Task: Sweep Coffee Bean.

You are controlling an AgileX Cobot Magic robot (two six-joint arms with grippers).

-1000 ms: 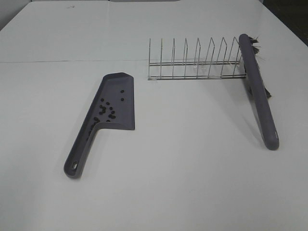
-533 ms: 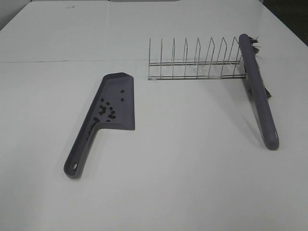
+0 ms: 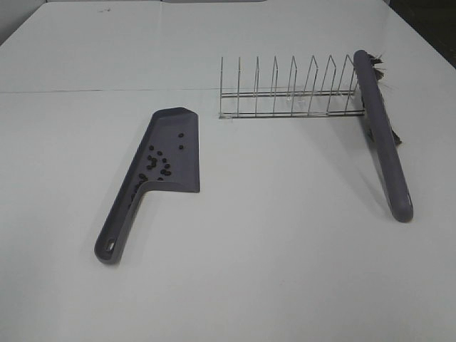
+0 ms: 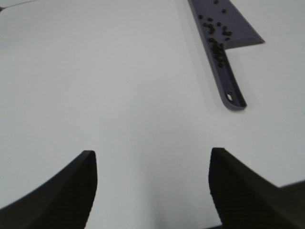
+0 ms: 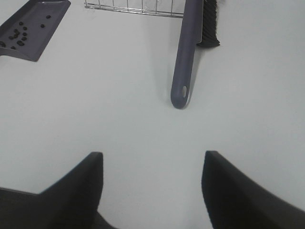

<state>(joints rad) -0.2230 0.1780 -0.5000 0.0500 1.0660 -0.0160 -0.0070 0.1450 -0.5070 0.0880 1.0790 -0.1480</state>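
Observation:
A grey-purple dustpan [image 3: 169, 151] lies flat on the white table, handle toward the front left. Several tiny dark coffee beans [image 3: 157, 162] lie in its pan and down into the handle channel; they also show in the left wrist view [image 4: 217, 36] and the right wrist view [image 5: 18, 34]. A grey-purple brush [image 3: 382, 134] leans with its head on the rack's right end; its black bristles [image 5: 209, 24] show in the right wrist view. My left gripper [image 4: 152, 183] and right gripper [image 5: 150, 183] are open, empty, and far from both tools. Neither arm shows in the high view.
A wire dish rack [image 3: 288, 89] stands at the back, right of the dustpan's mouth. The table's back section meets the front one at a seam [image 3: 107, 90]. A dark area lies beyond the table's far right corner [image 3: 431, 25].

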